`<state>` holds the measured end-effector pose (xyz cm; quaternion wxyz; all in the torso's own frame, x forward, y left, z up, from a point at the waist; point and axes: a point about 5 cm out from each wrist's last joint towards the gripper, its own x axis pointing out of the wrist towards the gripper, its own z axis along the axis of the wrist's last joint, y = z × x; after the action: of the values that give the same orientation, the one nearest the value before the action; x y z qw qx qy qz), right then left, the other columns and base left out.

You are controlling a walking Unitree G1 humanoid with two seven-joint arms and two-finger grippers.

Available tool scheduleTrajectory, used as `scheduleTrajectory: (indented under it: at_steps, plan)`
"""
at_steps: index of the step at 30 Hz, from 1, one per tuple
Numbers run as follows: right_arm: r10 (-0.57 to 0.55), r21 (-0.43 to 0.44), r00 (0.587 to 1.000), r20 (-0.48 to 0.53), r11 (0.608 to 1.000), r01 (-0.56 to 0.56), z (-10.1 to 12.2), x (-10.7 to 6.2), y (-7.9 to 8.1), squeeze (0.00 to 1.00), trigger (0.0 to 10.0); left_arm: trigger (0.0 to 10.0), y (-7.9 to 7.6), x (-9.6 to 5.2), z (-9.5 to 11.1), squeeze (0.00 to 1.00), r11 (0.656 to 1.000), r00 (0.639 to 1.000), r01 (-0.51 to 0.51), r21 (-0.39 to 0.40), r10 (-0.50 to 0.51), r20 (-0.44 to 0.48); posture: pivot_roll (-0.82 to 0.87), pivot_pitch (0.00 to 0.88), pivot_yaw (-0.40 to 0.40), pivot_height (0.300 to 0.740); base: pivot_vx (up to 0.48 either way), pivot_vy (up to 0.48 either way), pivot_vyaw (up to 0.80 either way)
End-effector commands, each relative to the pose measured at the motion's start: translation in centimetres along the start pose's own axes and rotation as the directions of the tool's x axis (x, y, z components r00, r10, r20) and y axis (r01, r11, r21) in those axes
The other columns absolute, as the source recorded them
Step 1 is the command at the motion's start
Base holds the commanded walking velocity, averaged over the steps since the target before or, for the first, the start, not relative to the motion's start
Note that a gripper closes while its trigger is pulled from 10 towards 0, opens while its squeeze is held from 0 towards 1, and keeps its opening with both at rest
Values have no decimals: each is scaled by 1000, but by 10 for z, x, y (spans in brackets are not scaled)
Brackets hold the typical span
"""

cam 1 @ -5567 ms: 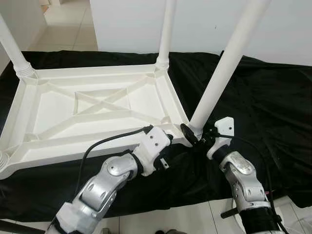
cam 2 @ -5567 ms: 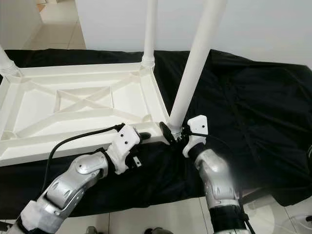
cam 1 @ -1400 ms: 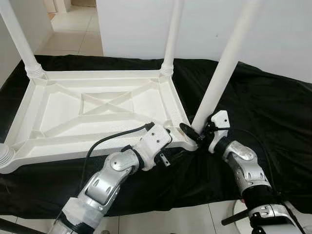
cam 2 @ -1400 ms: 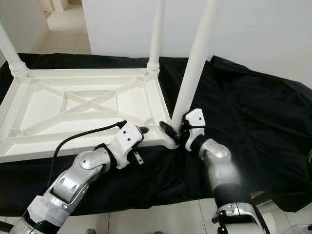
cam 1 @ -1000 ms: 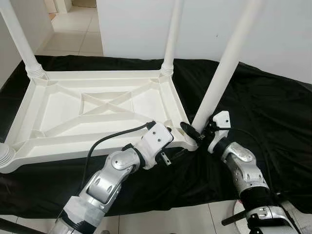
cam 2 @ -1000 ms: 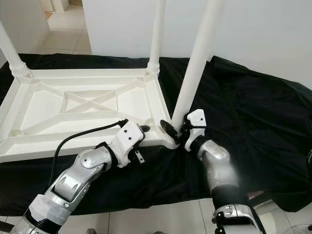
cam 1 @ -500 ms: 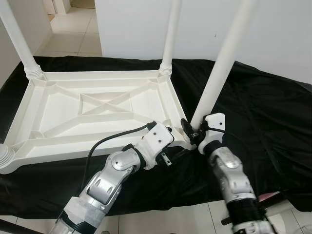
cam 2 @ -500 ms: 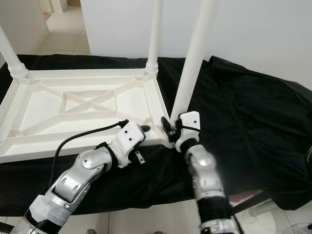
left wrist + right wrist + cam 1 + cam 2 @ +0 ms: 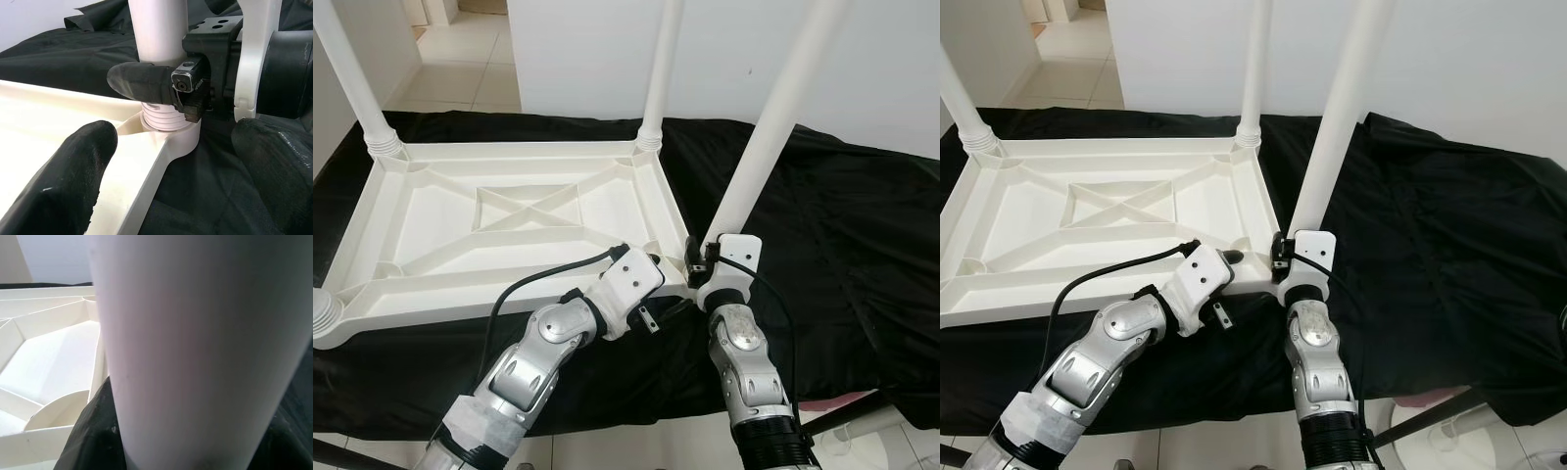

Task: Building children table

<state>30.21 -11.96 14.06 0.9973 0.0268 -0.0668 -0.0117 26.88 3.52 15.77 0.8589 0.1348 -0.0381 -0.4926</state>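
The right gripper point(image 9: 697, 262) is closed around the bottom of a white table leg point(image 9: 766, 127), right above the ribbed part that sits in the near corner of the table top. In the right wrist view the leg point(image 9: 195, 347) is very close, with black fingers point(image 9: 93, 431) hugging both sides of it.

The left gripper point(image 9: 166, 171) is just beside that same corner. Its fingers are wide apart, one over the white rim and one over the cloth, and they hold nothing. The left wrist view shows the other gripper's black finger point(image 9: 142, 83) pressed on the leg.

The white table top point(image 9: 509, 211) lies upside down on a black cloth point(image 9: 842, 235). Crossed ribs run inside it. Two more legs stand up at the far corners point(image 9: 658, 69) point(image 9: 352, 83), and a ribbed stub sits at the near left corner point(image 9: 325, 315).

A white wall point(image 9: 724, 49) stands close behind. Pale floor tiles point(image 9: 460, 73) show at the far left. The cloth to the right of the leg is wrinkled and bare.
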Motion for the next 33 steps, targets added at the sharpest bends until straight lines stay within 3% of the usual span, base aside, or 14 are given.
scheduleTrajectory:
  at_steps: [1, 2, 4, 7, 13, 14, 15, 16, 19, 21, 26, 29, 33]
  plan:
    - [9, -2, 1000, -15, 1000, -9, -3, -4, 2, 0, 10000, 10000, -5, 1, -2, 0, 1000, 1000, 11, -5, -11, 0, -32, 61, -81, 740, 0, 0, 0]
    - [22, -3, 1000, -2, 1000, -22, -1, -4, 2, 0, 10000, 10000, -6, 1, -2, 0, 1000, 1000, 13, -5, -13, -1, -32, 61, -81, 740, 0, 0, 0]
    - [31, -2, 999, 14, 1000, -31, 2, -4, -1, 1000, 10000, 10000, -6, 0, -3, 0, 1000, 1000, 14, -5, -14, -3, -29, 59, -83, 740, 0, 0, 0]
    - [34, -2, 999, 22, 999, -34, 3, -5, -1, 1000, 10000, 10000, -6, 0, -3, 0, 1000, 1000, 13, -5, -13, -4, -29, 59, -83, 740, 0, 0, 0]
    - [184, -37, 982, 41, 982, -183, 7, -8, -14, 1000, 10000, 10000, -8, -1, -5, 0, 1000, 1000, 16, 1, -16, -9, -27, 58, -83, 740, 0, 0, 0]
    - [215, -43, 976, 36, 976, -213, 7, -8, -18, 839, 10000, 10000, -9, -1, -5, 0, 1000, 1000, 18, 6, -18, -11, -27, 58, -83, 740, 0, 0, 0]
    - [215, -43, 976, 36, 976, -213, 7, -8, -18, 839, 10000, 10000, -9, -1, -5, 0, 1000, 1000, 18, 6, -18, -11, -27, 58, -83, 740, 0, 0, 0]
    - [279, -45, 960, 27, 960, -278, 6, -9, -22, 0, 10000, 10000, -8, -2, -6, 0, 1000, 1000, 17, 7, -17, -13, -27, 58, -83, 740, 0, 0, 0]
    - [355, -70, 934, 29, 933, -352, 7, -10, -24, 0, 10000, 10000, -8, -2, -6, 0, 1000, 1000, 15, 5, -15, -13, -33, 58, -82, 740, 0, 0, 0]
    - [486, -97, 874, -1, 870, -483, 8, 0, -35, 0, 10000, 10000, -8, 0, -5, 0, 1000, 1000, 20, 4, -20, -8, -36, 58, -80, 740, 0, 0, 0]
    - [535, -116, 845, -27, 838, -534, 9, 12, -43, 0, 10000, 10000, -9, 1, -4, 0, 1000, 1000, 30, 10, -30, -6, -42, 56, -73, 740, 0, 0, 0]
    - [579, -149, 812, -76, 798, -583, 4, 20, -44, 0, 10000, 10000, -7, 2, -4, 0, 999, 1000, 27, 21, -27, -8, -40, 57, -72, 740, 0, 0, 0]
    - [600, -126, 795, -87, 786, -606, 2, 23, -43, 0, 10000, 10000, -6, 3, -3, 0, 1000, 1000, 21, 19, -21, -4, -34, 65, -73, 740, 0, 0, 0]
